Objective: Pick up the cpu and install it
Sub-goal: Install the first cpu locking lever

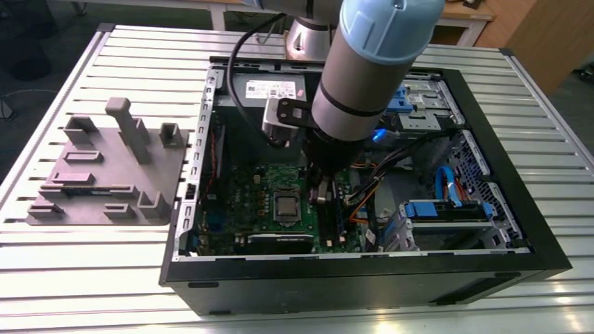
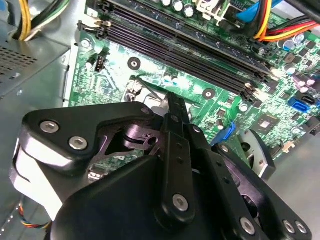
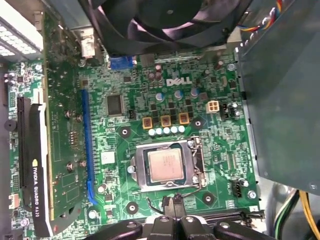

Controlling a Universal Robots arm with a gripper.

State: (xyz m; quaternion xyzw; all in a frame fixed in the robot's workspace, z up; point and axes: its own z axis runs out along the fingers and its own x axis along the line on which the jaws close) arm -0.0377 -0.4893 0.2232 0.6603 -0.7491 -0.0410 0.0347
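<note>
Silvery-grey, the cpu (image 3: pixel 165 165) lies flat inside the socket's metal frame (image 3: pixel 196 161) on the green motherboard (image 3: pixel 150 95), as the first wrist view shows. The hand (image 3: pixel 177 212) hangs over the memory slots (image 2: pixel 190 55), just beside that frame, its fingers pressed together with nothing between them.

As I judge it, the risk is a descent slightly off line, which could set the fingertips on the frame or scrape the chip's top. If the chip is not fully seated, a sideways nudge might bend the socket contacts.

Room is tight. The cooling fan (image 3: pixel 165 20) and the grey power-supply box (image 3: pixel 280 100) crowd two sides, and the graphics card (image 3: pixel 37 165) stands close by. The case walls (image 1: pixel 543 243) hem the arm in, so straight up looks like the freest way.
</note>
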